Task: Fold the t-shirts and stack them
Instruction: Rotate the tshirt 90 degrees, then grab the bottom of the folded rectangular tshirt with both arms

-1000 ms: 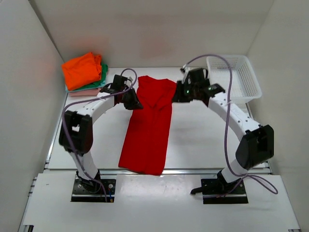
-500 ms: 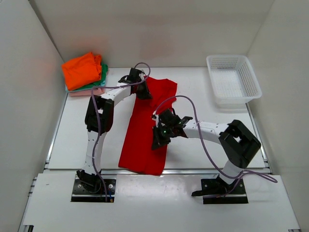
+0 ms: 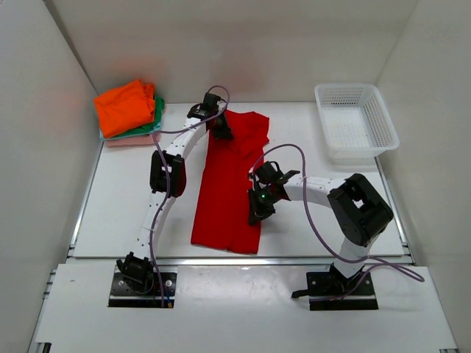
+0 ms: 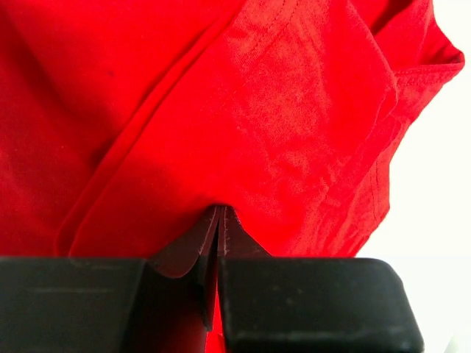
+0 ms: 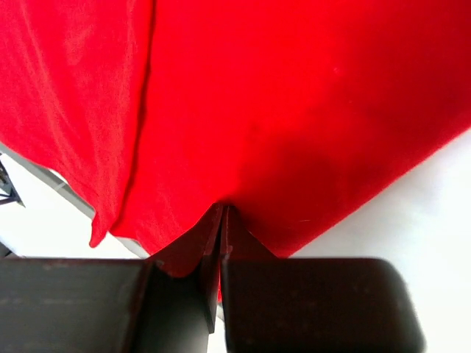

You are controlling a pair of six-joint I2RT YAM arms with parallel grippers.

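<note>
The bright red t-shirt (image 3: 227, 193) lies as a long narrow strip down the middle of the table, neck end at the back. My left gripper (image 3: 222, 132) is at its upper left edge, shut with no pinch of cloth in the left wrist view, fingertips (image 4: 229, 220) pressing on top of the fabric. At the shirt's lower right edge my right gripper (image 3: 255, 215) is also shut, its fingertips pressing on the red cloth (image 5: 309, 95) in the right wrist view. A folded stack sits at the back left: orange t-shirt (image 3: 125, 107) on top, green (image 3: 157, 110) and pale pink (image 3: 134, 140) beneath.
A white mesh basket (image 3: 375, 140) stands at the back right. White walls close in the table on the left, back and right. The table's front rail (image 3: 309, 259) runs just below the shirt's hem.
My right gripper swung from the shirt's upper right down to its lower right edge and pressed on it with closed fingers. The left gripper moved back to the neck end. The hem has drawn away from the front rail.
</note>
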